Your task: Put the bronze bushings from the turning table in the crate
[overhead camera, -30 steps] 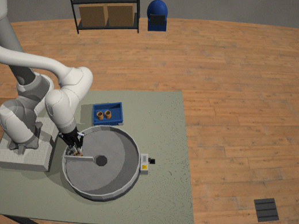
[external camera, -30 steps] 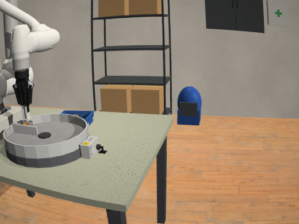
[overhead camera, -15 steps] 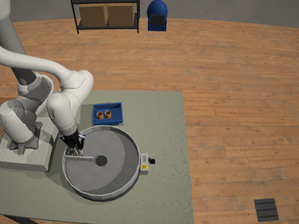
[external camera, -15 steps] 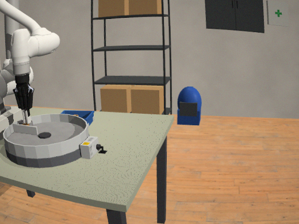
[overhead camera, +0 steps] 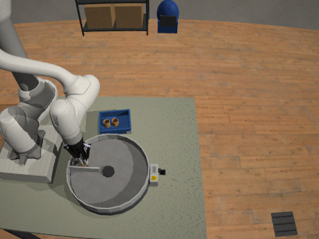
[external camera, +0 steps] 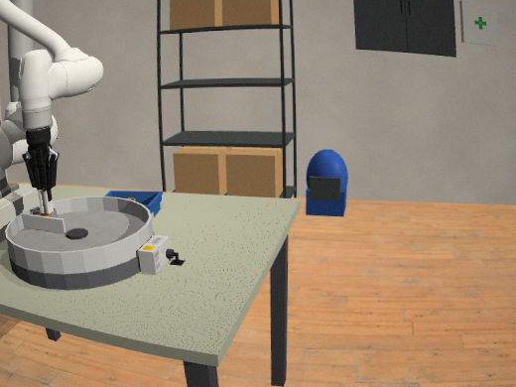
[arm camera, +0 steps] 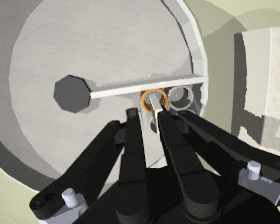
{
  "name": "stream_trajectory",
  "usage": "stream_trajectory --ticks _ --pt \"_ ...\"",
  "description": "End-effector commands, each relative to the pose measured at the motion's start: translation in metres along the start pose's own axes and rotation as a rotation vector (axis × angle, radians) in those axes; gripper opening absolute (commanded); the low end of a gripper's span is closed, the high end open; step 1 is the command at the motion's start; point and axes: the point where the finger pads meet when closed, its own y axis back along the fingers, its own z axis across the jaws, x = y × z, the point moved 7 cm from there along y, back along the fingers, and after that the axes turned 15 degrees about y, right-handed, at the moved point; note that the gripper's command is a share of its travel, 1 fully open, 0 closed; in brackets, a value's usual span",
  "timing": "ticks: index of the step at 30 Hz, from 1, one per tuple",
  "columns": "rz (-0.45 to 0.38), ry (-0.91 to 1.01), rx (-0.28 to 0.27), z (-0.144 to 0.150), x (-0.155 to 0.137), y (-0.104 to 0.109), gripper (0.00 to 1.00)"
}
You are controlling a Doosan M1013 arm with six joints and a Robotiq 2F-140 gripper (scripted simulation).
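Taken from left to right in the top view, with the hub [overhead camera: 108, 171] [external camera: 76, 233] [arm camera: 72, 94] as landmark, a steel bushing [overhead camera: 74, 162] [arm camera: 192, 100] comes first, left of the hub near the rim of the turning table [overhead camera: 146, 171] [external camera: 81, 258] [arm camera: 199, 52]. Just hubward of it, the claw [overhead camera: 82, 162] [external camera: 45, 209] [arm camera: 145, 104] reaches down with its fingers narrow; a pale fingertip shows over the mouth of the bronze bushing [overhead camera: 84, 165] [external camera: 46, 215] [arm camera: 144, 101], but whether the wall is pinched cannot be told. That bushing is upright, between hub and steel one, beside the divider [overhead camera: 84, 169] [external camera: 45, 223] [arm camera: 125, 89]. The step in hand seems to be taking hold of it. The fingers want to be square to the wall and to spread little, since the steel bushing is so near; a firm grip, then a straight lift, should spare both steel bushing and divider. The crate [overhead camera: 130, 122] [external camera: 134, 193], beyond the hub and outside the rim, holds two bronze bushings [overhead camera: 107, 123], both toward its left side. Its right part looks free, so a low release there would suit, keeping the newcomer off the pair.
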Motion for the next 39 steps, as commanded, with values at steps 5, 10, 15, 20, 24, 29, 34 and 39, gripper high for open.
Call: stream_trajectory --ticks 5,10,15,20,24,29,34,39 --pt "0.000 0.000 0.000 0.0000 0.0000 0.0000 0.10" --pt "0.000 0.000 0.000 0.0000 0.0000 0.0000 0.10" --pt "0.000 0.000 0.000 0.0000 0.0000 -0.0033 0.10" --pt "0.000 0.000 0.000 0.0000 0.0000 -0.0042 0.10" --pt "0.000 0.000 0.000 0.0000 0.0000 -0.0042 0.10" --pt "0.000 0.000 0.000 0.0000 0.0000 -0.0042 0.10" --pt "0.000 0.000 0.000 0.0000 0.0000 -0.0042 0.10" --pt "0.000 0.000 0.000 0.0000 0.0000 -0.0042 0.10"
